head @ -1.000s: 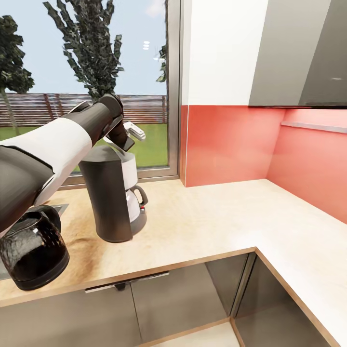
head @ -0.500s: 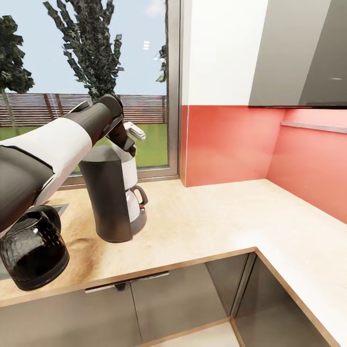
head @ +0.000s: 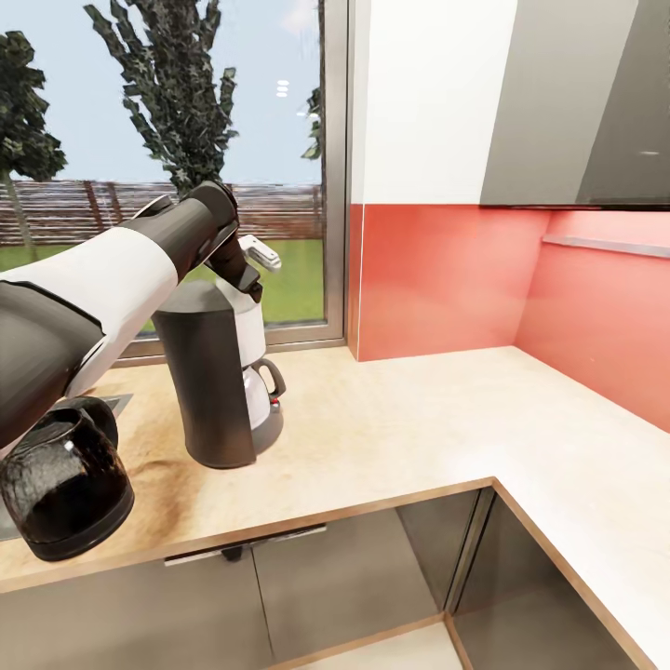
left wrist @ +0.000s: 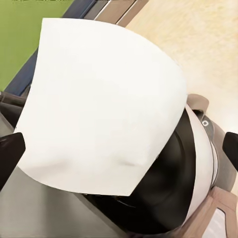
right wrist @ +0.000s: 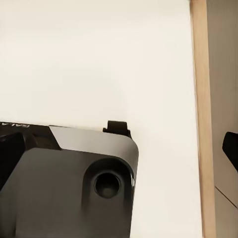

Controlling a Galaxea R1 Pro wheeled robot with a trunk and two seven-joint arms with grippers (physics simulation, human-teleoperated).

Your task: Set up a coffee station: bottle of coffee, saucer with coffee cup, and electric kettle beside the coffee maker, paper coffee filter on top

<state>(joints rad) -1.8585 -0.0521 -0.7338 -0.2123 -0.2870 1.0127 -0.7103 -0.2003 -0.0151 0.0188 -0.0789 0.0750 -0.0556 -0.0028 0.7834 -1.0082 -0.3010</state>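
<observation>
Pale wood desk (head: 400,419) carried the dark coffee maker (head: 219,381) near the window in your head view, with a black glass pot (head: 65,489) at the desk's front edge. Your left arm (head: 112,270) reached over the machine's top.

From the left wrist, the white paper coffee filter (left wrist: 104,106) lay over the coffee maker (left wrist: 193,168); your jaws stood wide apart, holding nothing.

From the right wrist, your jaws' fingertips (right wrist: 230,148) sat at the frame edges, spread and empty, above the robot's grey base (right wrist: 69,188).
</observation>
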